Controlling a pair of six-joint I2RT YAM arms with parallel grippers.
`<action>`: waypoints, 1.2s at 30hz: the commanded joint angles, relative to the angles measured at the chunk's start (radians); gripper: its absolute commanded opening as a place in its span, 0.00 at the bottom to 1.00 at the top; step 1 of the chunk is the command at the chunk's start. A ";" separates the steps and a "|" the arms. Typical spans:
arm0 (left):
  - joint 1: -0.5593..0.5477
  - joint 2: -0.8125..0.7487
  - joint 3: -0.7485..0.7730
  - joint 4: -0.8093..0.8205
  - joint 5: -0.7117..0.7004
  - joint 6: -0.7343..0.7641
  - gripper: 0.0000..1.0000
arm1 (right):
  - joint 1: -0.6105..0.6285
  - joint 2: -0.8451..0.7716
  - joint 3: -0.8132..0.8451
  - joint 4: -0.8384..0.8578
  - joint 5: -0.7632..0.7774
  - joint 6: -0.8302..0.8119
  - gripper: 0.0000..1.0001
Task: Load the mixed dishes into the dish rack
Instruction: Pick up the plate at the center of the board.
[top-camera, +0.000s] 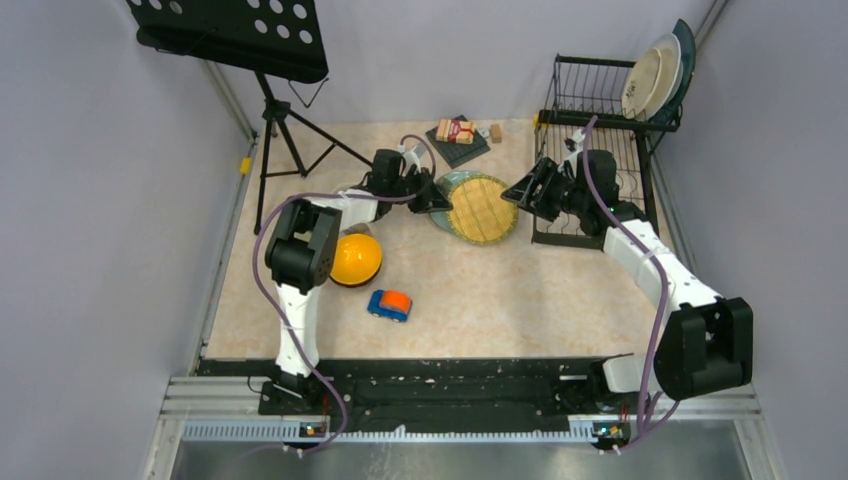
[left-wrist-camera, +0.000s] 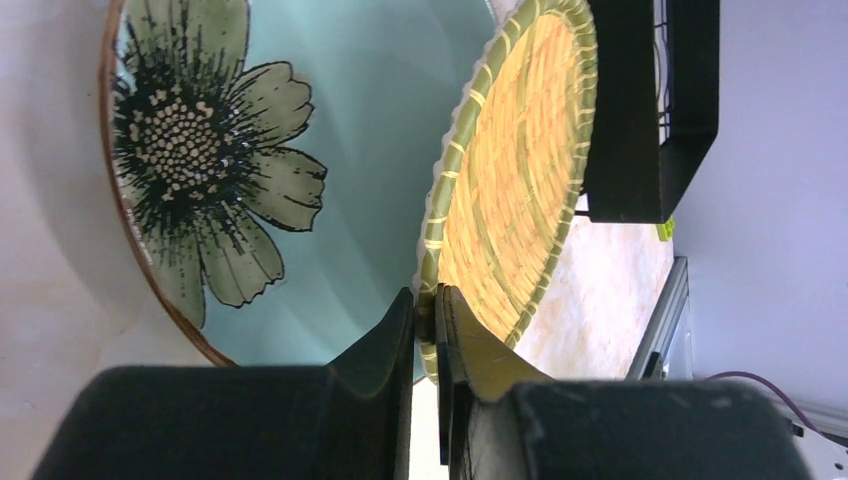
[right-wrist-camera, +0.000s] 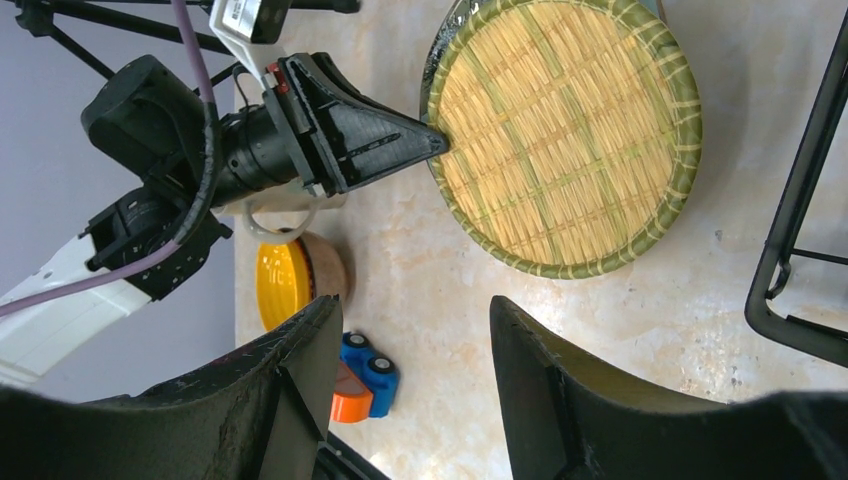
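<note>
The left gripper (left-wrist-camera: 425, 300) has its fingers clenched on the left rim of the yellowish woven-look plate (top-camera: 483, 208), holding it tilted over the mint-green flowered plate (left-wrist-camera: 350, 150) in the middle of the surface (top-camera: 480, 290), just left of the dish rack (top-camera: 590, 113). The right gripper (right-wrist-camera: 412, 305) hangs near the woven plate's other side, fingers spread with nothing between them. A cream plate (top-camera: 645, 82) and a dark teal plate (top-camera: 686, 50) lean in the rack's upper tier, and the orange-yellow bowl (top-camera: 356, 259) sits by the left arm near a toy car (top-camera: 389, 304)

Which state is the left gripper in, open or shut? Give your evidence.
Shut. In the left wrist view the left gripper pinches the rim of the yellow woven plate.
</note>
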 joint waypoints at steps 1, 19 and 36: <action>0.003 -0.085 -0.009 0.063 0.034 0.003 0.00 | 0.012 0.011 -0.003 0.006 0.003 0.004 0.57; 0.004 -0.127 -0.001 0.048 0.025 0.022 0.00 | 0.013 0.020 -0.004 0.006 0.009 0.005 0.57; 0.008 -0.146 0.001 -0.013 0.006 0.036 0.00 | 0.029 0.086 -0.027 -0.016 0.004 -0.016 0.60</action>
